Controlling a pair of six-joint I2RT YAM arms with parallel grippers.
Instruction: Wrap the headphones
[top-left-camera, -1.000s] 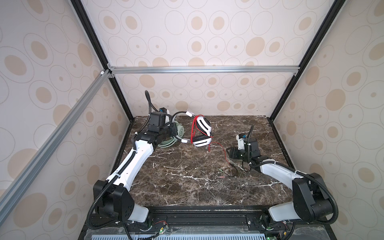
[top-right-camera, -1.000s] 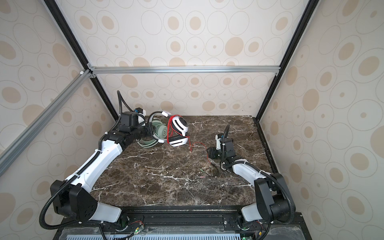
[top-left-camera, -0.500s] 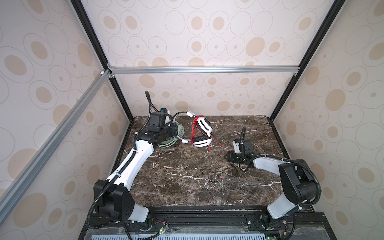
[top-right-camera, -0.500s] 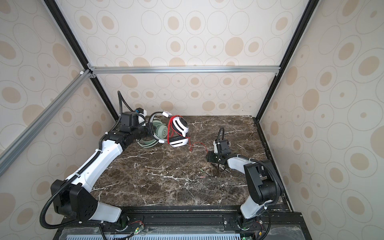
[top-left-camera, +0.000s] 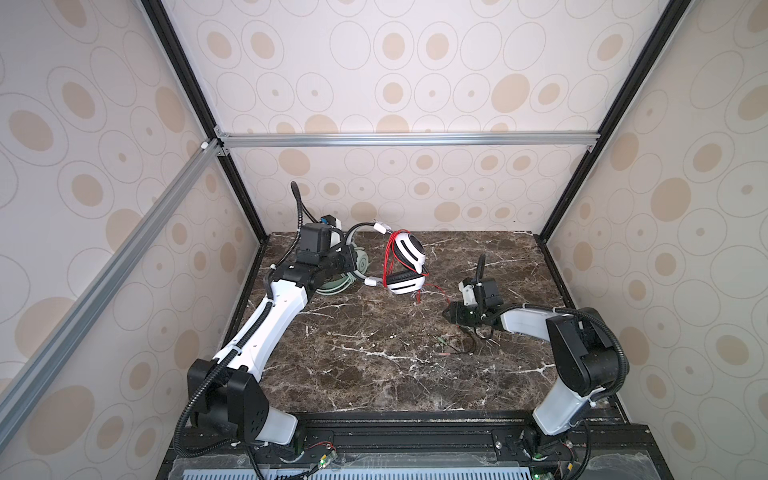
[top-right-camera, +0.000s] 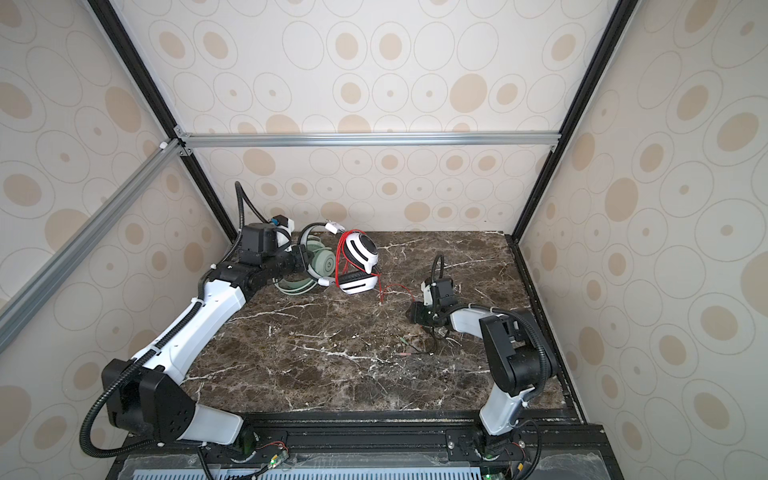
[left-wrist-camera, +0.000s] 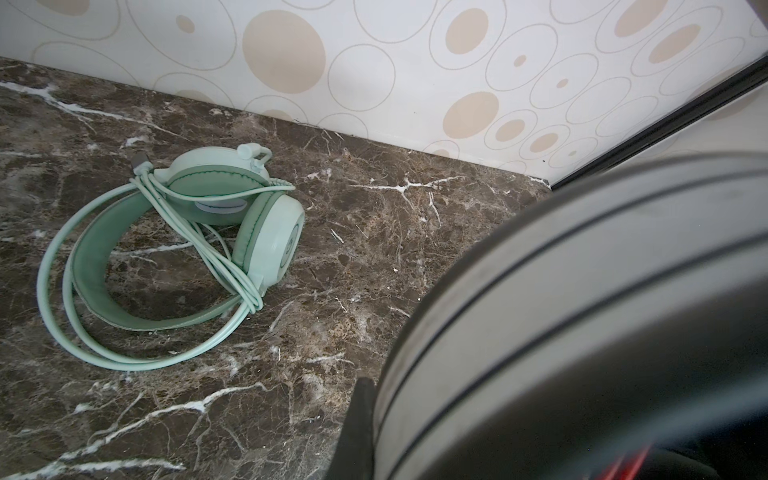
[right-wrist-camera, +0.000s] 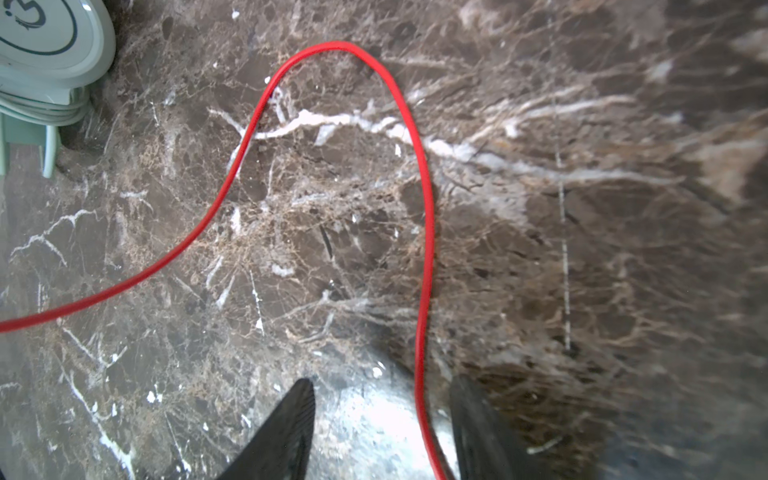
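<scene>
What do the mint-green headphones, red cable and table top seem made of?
Mint-green headphones: smooth plastic cups, likely; stitched cushions look like leatherette. Red cable: smooth, rubbery-looking sheath, lying in loose curves. Table top: polished marble or an imitation, brown with white veins.

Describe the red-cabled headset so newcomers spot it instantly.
Over the marble tabletop, look for the headset held up by the left gripper. Of two headsets in view, it is the white-and-black headset wound with red cable; the mint-green headset below it is one colour.
</scene>
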